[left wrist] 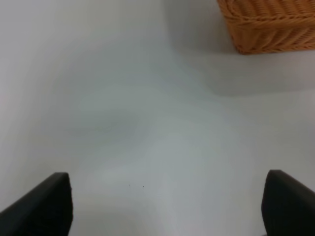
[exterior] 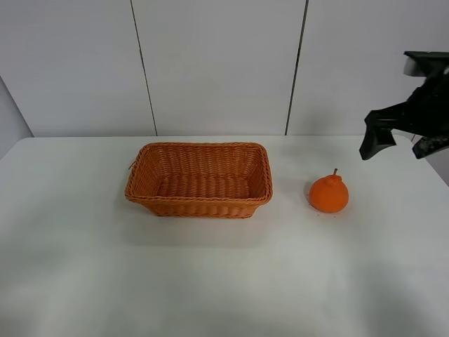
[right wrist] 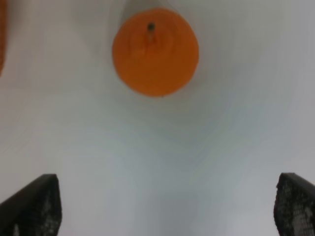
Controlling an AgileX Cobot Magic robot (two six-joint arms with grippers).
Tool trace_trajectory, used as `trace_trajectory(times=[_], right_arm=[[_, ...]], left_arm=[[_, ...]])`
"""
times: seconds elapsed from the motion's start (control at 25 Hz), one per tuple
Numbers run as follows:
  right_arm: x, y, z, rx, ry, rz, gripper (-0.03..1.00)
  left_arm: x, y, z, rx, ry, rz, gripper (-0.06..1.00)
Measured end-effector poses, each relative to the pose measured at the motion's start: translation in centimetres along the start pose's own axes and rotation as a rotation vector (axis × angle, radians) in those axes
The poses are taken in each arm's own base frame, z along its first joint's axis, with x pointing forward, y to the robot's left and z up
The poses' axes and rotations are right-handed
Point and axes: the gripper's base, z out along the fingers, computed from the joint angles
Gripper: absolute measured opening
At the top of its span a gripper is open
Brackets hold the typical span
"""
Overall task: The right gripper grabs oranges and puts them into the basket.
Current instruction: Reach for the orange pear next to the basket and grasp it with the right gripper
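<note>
A bare white tabletop [exterior: 224,288] fills the lower frame. Right of centre, the bright orange pear-topped fruit [exterior: 329,195] stands upright with its stem up, apart from the rectangular orange-brown wicker basket [exterior: 200,205] lying lengthwise across centre. The black two-fingered right gripper [exterior: 393,153] hangs at upper right, fingers spread. The left gripper [left wrist: 167,209] is likewise spread. A pale panelled wall [exterior: 210,63] stands behind.

White table [exterior: 210,281] before pale grey panelled wall [exterior: 210,63].
</note>
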Motion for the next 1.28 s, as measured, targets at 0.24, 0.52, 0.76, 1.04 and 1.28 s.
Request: trace_trajectory(times=[0.24,0.52,0.76,1.04,1.28], right_arm=[[-4.8,0.5,5.3,-0.003,0.105,-0.023,0.66],[-5.4,2.5,9.3,-0.003,0.181,-0.077,0.66],[-5.5,2.0,12.6,0.024,0.219,-0.073,0.66],[-5.1,1.5,17.8,0.038,0.273,-0.067,0.66],[-4.8,1.3,19.8,0.044,0.294,-0.059,0.65]], left_arm=[[0.0,0.0,0.0,0.000,0.000,0.000,0.88],[0.0,0.0,0.0,0.000,0.000,0.000,0.88],[0.0,0.0,0.0,0.000,0.000,0.000,0.88],[0.0,0.0,0.0,0.000,0.000,0.000,0.88],[0.0,0.0,0.0,0.000,0.000,0.000,0.88]])
